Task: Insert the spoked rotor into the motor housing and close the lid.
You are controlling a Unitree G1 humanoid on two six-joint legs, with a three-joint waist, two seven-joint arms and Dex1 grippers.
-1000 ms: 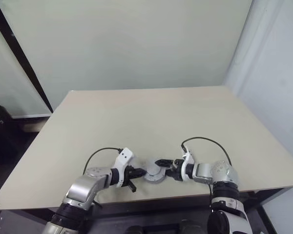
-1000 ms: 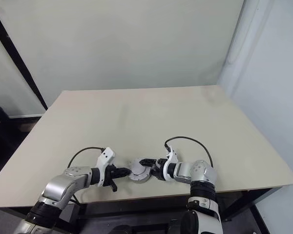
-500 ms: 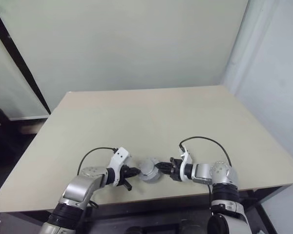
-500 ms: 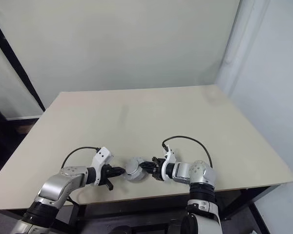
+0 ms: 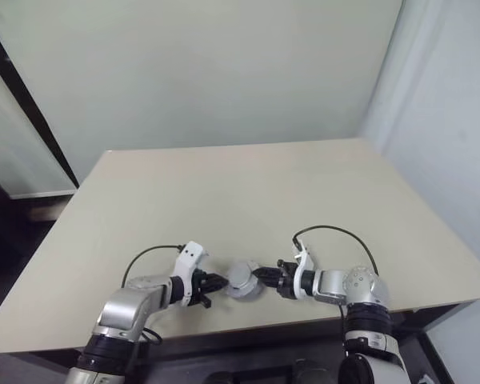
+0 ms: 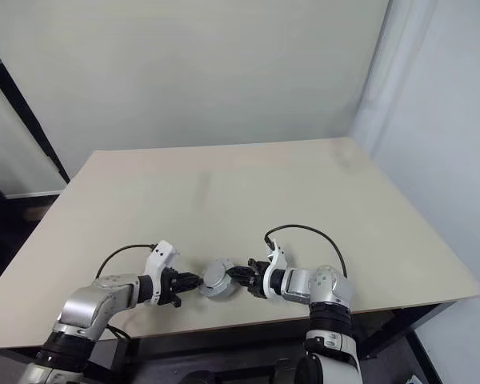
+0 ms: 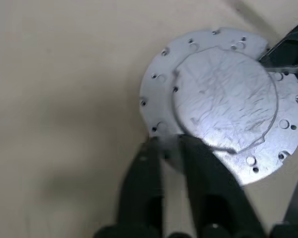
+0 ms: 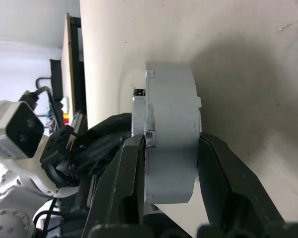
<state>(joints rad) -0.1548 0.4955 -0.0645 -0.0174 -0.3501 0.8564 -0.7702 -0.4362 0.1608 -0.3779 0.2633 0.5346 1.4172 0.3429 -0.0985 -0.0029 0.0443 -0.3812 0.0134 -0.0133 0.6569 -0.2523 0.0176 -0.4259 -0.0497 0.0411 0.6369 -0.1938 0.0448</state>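
A grey round metal drum (image 5: 242, 280) lies roughly flat near the table's front, closed all round; I take it for the motor housing with the lid on. Its flat face (image 7: 223, 99), a silver flanged plate with small holes, is turned up. No copper shows, and the spoked rotor is hidden. My right gripper (image 5: 261, 277) is shut on the drum's rim (image 8: 171, 99), one finger on each flat side. My left gripper (image 7: 166, 146) is open a little, its fingertips at the flange's edge.
The beige table (image 5: 224, 192) stretches bare to the far wall. Its front edge (image 5: 248, 318) lies just below both grippers. Thin black cables (image 5: 332, 230) loop over both wrists.
My right gripper has shut on the drum. My left gripper has let go of it, parted its fingers a little and drawn slightly back to the left. The camera has also shifted.
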